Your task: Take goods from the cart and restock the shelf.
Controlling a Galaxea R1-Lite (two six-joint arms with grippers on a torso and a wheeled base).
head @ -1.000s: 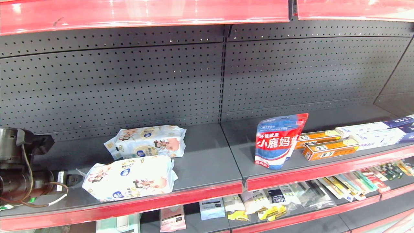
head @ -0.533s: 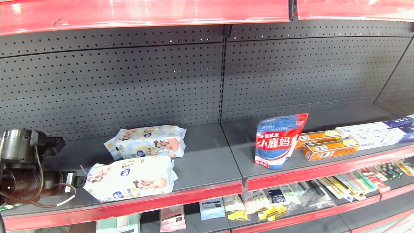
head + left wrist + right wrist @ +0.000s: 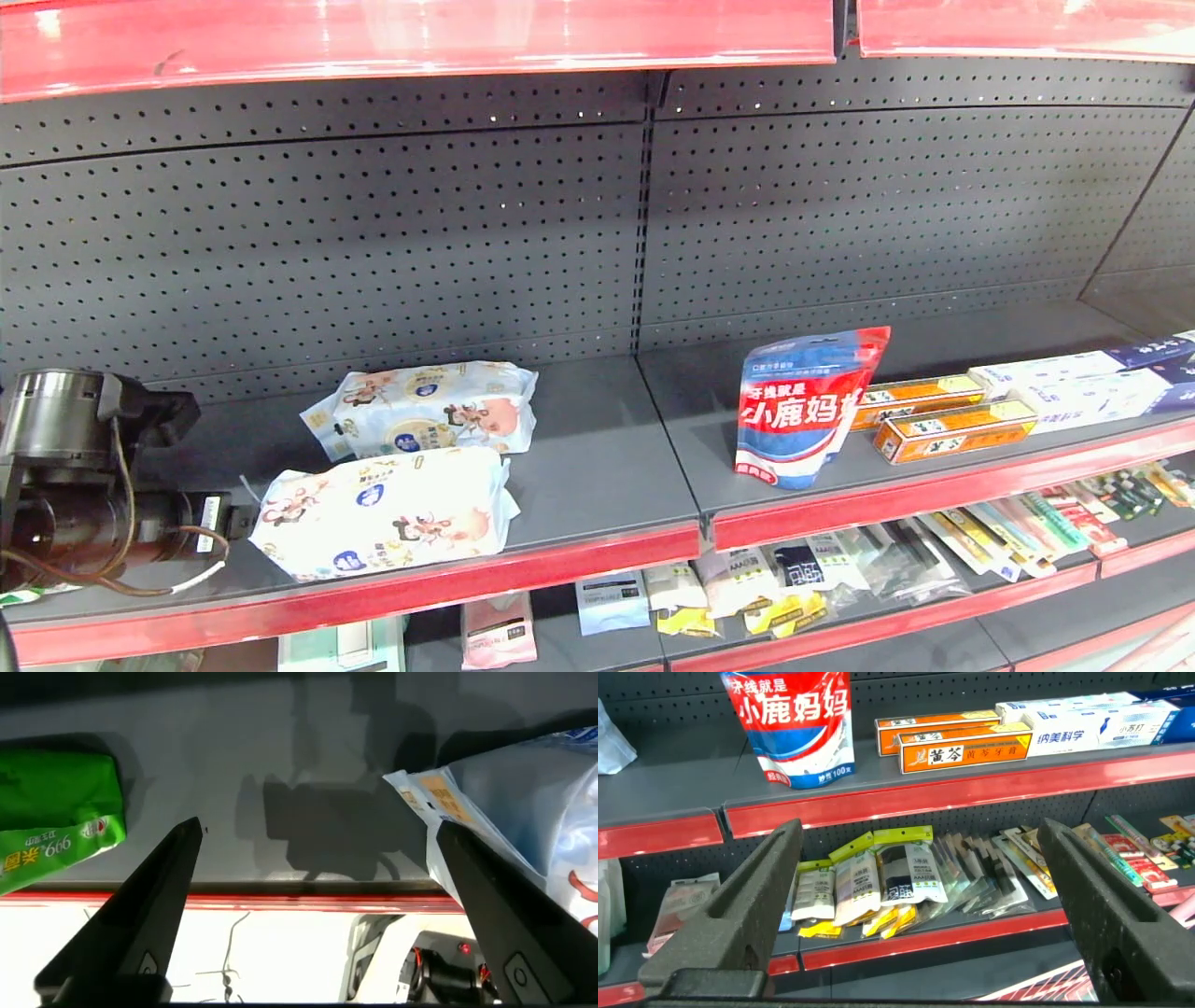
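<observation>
White wipes pack (image 3: 383, 509) lay just beside our left hand (image 3: 320, 831), spread wide, empty. We judged it light, squashy, best gripped mid-body.

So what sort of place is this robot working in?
Most likely a shop aisle. A grey shelf with a red front edge and pegboard back holds packaged goods: a soft white pack, a standing pouch, an orange box. More small packets fill the tier below.

Cut off at a view's edge: green pack (image 3: 56, 812), wipes pack (image 3: 523, 793), blue boxes (image 3: 1162, 352). Too small to tell apart: packets (image 3: 794, 569) on the lower shelf (image 3: 840, 633).
</observation>
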